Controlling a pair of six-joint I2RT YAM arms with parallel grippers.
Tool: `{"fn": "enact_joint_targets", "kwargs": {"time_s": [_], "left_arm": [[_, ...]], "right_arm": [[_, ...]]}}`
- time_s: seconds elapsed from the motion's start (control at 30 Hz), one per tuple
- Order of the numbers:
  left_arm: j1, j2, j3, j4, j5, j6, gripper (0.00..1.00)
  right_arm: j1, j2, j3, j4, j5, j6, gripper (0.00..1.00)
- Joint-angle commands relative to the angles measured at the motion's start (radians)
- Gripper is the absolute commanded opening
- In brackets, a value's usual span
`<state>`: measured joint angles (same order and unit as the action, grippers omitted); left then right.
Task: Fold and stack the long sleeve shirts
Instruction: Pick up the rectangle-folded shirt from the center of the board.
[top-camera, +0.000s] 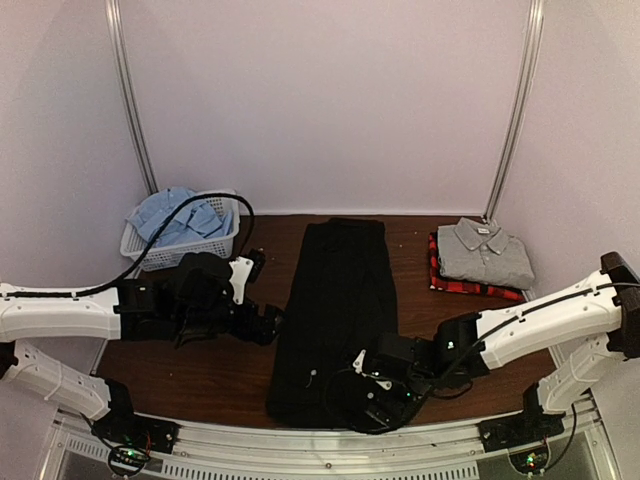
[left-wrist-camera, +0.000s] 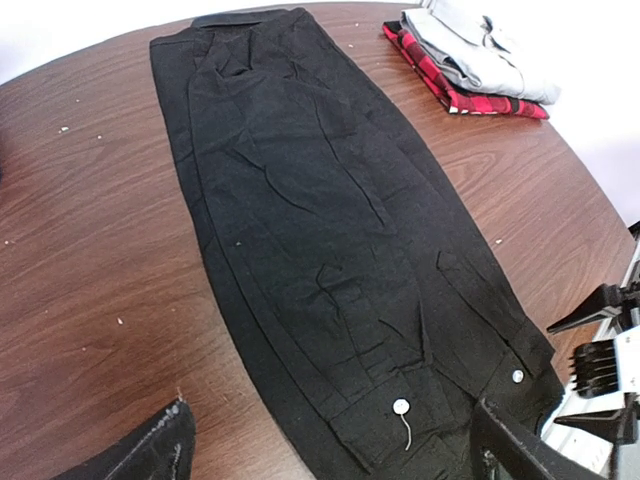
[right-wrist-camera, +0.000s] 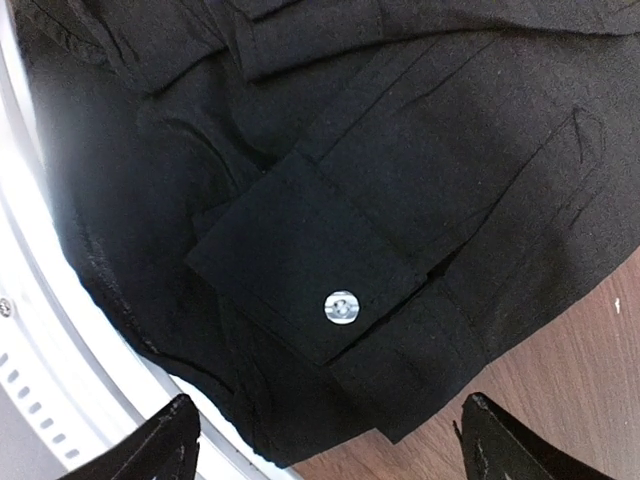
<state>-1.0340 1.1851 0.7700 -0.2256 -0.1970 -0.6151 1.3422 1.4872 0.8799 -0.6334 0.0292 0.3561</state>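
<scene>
Seen from above, the right gripper covers the black shirt at its near corner; its wrist camera reveals a buttoned cuff just ahead of wide-spread jaws, the left gripper equally wide.

Pale walls enclose a dark wood-grain table with metal uprights.

Black shirt: plain black, no pattern.
Cuff button: pearly white, pale thread.
Grey shirt: plain light grey.
Plaid shirt: red-and-black check.
Blue shirt: plain light blue.
Basket: white mesh.
Table: reddish-brown wood grain with pale flecks.
</scene>
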Motion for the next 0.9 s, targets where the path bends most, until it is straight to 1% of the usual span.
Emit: {"fn": "enact_joint_targets", "kwargs": {"time_s": [0.0,0.3,0.4,0.5,0.57,0.67,0.77,0.83,0.87], "left_arm": [[0.005,-0.006,-0.019,0.054,0.028,-0.024,0.97],[0.006,0.007,-0.029,0.053,0.029,-0.005,0.97],[0.006,0.014,-0.036,0.052,0.03,0.001,0.97],[0.005,0.02,-0.046,0.05,0.036,0.014,0.97],[0.005,0.024,-0.056,0.052,0.047,0.034,0.97],[0.005,0.019,-0.098,0.083,0.09,0.08,0.97],[0.005,0.013,-0.159,0.185,0.188,0.128,0.98],[-0.003,0.011,-0.208,0.267,0.197,0.139,0.98],[-0.008,0.008,-0.233,0.314,0.227,0.15,0.97]], "right_arm": [[0.006,0.049,0.029,-0.023,0.008,-0.018,0.89],[0.007,0.13,0.045,-0.029,-0.019,-0.04,0.83],[0.009,0.141,0.039,-0.023,-0.027,-0.046,0.78],[0.009,0.146,0.039,-0.022,-0.05,-0.047,0.7],[0.009,0.145,0.039,-0.023,-0.05,-0.046,0.62],[0.01,0.141,0.038,-0.027,-0.05,-0.042,0.47],[0.008,0.131,0.036,-0.04,-0.051,-0.033,0.31],[0.005,0.12,0.032,-0.046,-0.047,-0.029,0.18],[0.004,0.114,0.029,-0.047,-0.049,-0.027,0.09]]}}
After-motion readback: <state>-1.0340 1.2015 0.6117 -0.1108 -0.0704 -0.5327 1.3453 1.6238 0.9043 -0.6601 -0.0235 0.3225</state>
